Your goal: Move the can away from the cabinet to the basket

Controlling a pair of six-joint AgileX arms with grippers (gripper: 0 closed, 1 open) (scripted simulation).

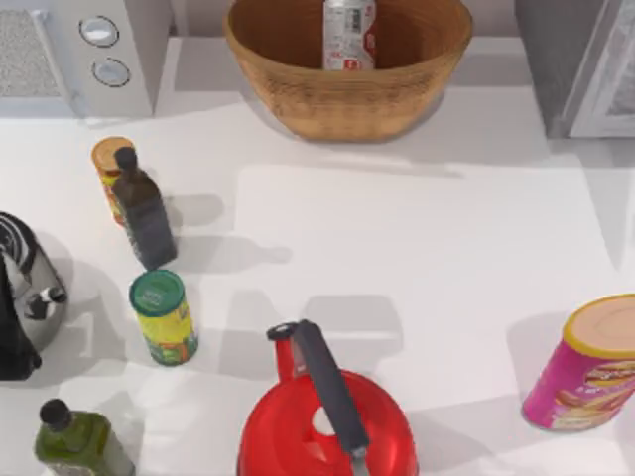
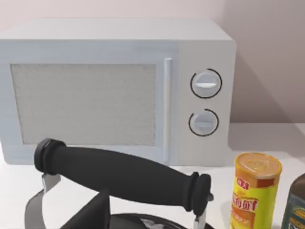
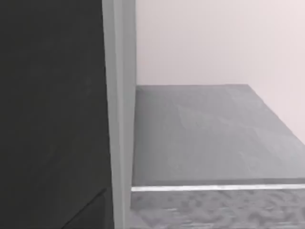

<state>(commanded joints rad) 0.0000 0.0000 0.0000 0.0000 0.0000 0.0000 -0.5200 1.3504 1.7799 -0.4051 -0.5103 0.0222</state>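
Upright already, the can [image 1: 349, 35] inside the basket [image 1: 298, 94], well apart from the cabinet [image 1: 556, 59] at right. Could not tell how either arm's jaws stood. Tipping against the wicker wall possible if nudged.

White table [image 1: 417, 248] w/ basket [image 1: 298, 89], cabinet [image 1: 556, 59], red kettle [image 1: 298, 436], bottles, canisters.

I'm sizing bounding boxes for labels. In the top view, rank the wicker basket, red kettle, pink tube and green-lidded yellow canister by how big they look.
1. basket
2. red kettle, cut off by the frame edge
3. pink tube, also partly cut off
4. yellow canister
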